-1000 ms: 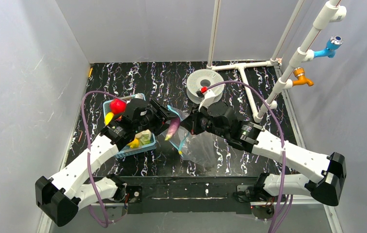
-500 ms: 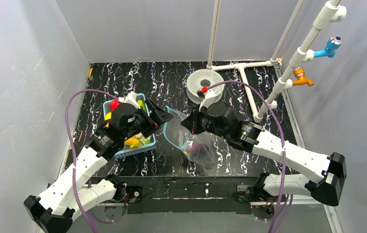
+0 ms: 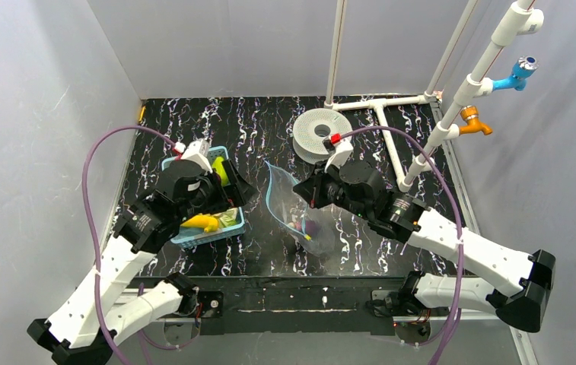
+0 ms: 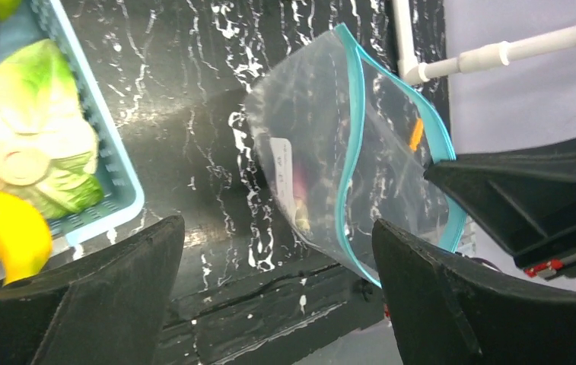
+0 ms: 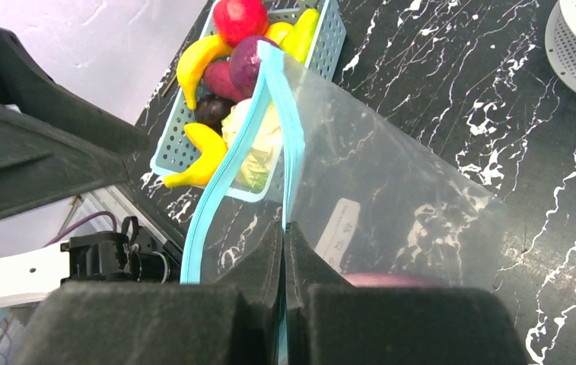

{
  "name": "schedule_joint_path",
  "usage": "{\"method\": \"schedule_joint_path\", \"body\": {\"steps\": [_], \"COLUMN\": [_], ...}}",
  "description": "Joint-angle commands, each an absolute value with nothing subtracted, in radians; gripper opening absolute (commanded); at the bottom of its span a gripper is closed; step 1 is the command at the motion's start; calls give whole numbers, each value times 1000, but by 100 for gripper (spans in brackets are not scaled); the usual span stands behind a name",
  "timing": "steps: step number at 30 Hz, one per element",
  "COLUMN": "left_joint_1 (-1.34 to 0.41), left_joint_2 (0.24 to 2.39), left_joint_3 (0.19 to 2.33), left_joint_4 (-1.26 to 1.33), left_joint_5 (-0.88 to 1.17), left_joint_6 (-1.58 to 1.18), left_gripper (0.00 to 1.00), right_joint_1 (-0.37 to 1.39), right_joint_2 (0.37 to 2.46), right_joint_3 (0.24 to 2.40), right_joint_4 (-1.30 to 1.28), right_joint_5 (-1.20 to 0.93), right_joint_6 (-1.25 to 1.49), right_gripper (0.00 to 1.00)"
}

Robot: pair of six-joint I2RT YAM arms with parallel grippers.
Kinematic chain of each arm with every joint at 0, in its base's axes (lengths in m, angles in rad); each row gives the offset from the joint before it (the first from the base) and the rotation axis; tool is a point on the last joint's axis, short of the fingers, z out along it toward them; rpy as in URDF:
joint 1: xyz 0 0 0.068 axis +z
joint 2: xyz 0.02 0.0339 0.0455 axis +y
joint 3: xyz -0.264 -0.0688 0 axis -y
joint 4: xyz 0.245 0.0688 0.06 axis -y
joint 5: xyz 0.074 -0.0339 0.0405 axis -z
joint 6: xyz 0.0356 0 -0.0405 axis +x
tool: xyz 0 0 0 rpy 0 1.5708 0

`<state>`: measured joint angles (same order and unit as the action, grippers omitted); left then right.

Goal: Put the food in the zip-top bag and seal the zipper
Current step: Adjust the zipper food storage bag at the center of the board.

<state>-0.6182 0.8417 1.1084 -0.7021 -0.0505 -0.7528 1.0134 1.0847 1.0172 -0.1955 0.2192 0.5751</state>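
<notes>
- Your right gripper (image 5: pixel 284 228) was clamped shut on the light-blue zipper strip (image 5: pixel 220 182) of the clear, crinkly zip-top bag (image 5: pixel 406 175), holding its mouth lifted and gaping toward the basket side.
- The bag's body sagged toward the black marbled table (image 3: pixel 262 129) between your two arms, with a purple eggplant (image 5: pixel 391 280) lying in its bottom.
- Your left gripper (image 4: pixel 277 255) hung wide open and empty, above the table between the bag and the blue plastic lattice basket (image 4: pixel 121 182).
- The other glossy toy food sat in that basket, among it a yellow banana (image 4: pixel 3 228), a pale-green cabbage (image 4: pixel 41 129) and a red round fruit (image 5: pixel 239 17).
- The film looked thin, limp and slippery to me; it would likely fold if held anywhere but the stiffer strip, so the strip was your place to grip.
- The toys looked light, hard and slick. The banana wanted taking across its middle, and the round pieces could squirt from the jaws.
</notes>
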Motion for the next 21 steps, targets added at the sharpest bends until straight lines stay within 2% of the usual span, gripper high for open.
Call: {"method": "schedule_joint_path", "body": {"steps": [1, 3, 6, 7, 11, 14, 15, 16, 19, 21], "left_joint_1": [-618, -618, -621, -623, -626, -627, -628, -630, -644, -660], "left_joint_2": [848, 898, 955, 952, 902, 905, 914, 923, 942, 938], "left_joint_3": [1029, 1012, 1001, 987, 921, 924, 929, 932, 943, 977], "left_joint_4": [-586, -511, -490, -469, -362, -333, -330, -324, -294, -277], "left_joint_5": [108, 199, 238, 243, 275, 312, 329, 346, 378, 402], "left_joint_6": [-790, -823, -844, -850, -865, -875, -882, -885, -884, -879], "left_gripper": [91, 88, 71, 70, 87, 88, 84, 74, 33, 16], "right_joint_1": [964, 959, 959, 959, 960, 957, 958, 957, 958, 960], "right_joint_2": [1078, 1103, 1093, 1086, 1076, 1077, 1075, 1070, 1059, 1059], "right_joint_3": [1075, 1093, 1049, 1039, 1056, 1072, 1073, 1067, 1072, 1137], "right_joint_4": [-161, -177, -132, -123, -187, -218, -218, -214, -236, -340], "right_joint_5": [148, 126, 85, 86, 131, 139, 137, 137, 169, 205], "right_joint_6": [594, 604, 626, 625, 590, 591, 596, 600, 597, 574], "right_gripper": [1, 1, 1, 1, 1, 1, 1, 1, 1, 1]}}
